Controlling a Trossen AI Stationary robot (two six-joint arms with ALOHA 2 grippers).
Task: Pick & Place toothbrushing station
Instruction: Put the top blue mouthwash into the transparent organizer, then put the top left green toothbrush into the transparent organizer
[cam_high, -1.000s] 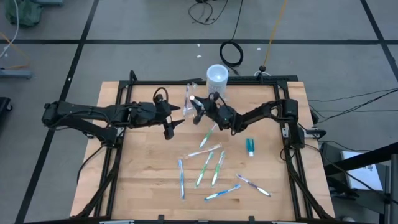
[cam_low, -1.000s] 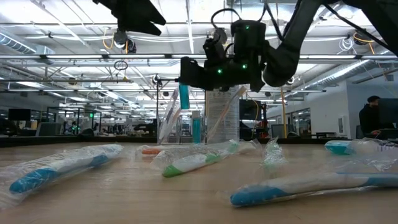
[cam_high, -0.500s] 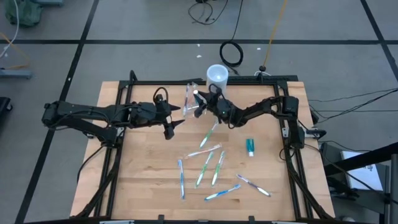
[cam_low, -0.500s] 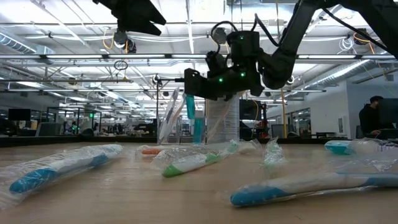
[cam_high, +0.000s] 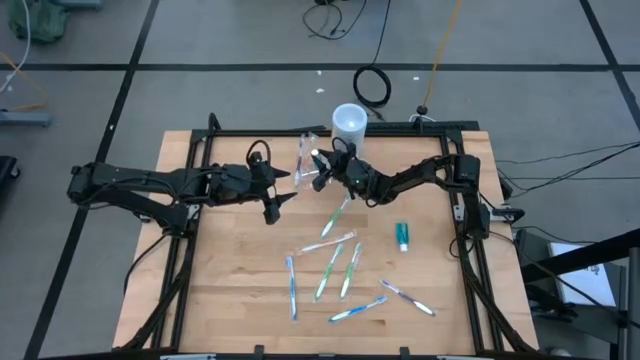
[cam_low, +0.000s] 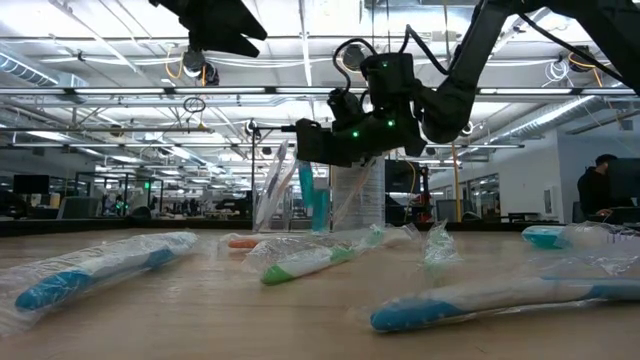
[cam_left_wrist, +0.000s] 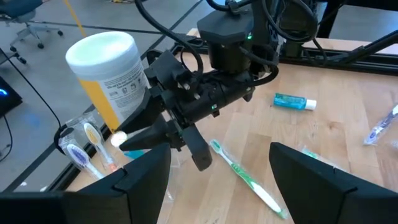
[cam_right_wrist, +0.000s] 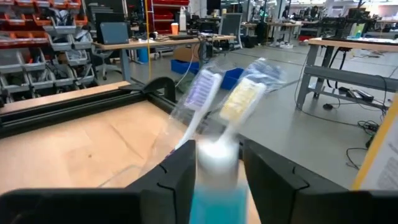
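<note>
The right gripper (cam_high: 318, 170) grips a white-capped blue tube (cam_right_wrist: 215, 193) between its jaws. The toothbrushing station (cam_high: 305, 157) stands just ahead of them. The left gripper (cam_high: 283, 187) hovers nearby, jaws wide.

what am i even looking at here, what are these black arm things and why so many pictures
These are two robot arms at a wooden table, each ending in a two-finger gripper. All four pictures show the same moment. One looks straight down from above, one looks level across the tabletop, and one sits on each wrist, looking past that arm's fingers.

Wrapped toothbrushes and a small toothpaste tube lie on the table. A white-lidded canister stands at the far edge.

The right gripper is shut on a small blue item with a white end. It holds this beside the clear holder, which already has two brushes in it. The left gripper waits open nearby, holding nothing.
</note>
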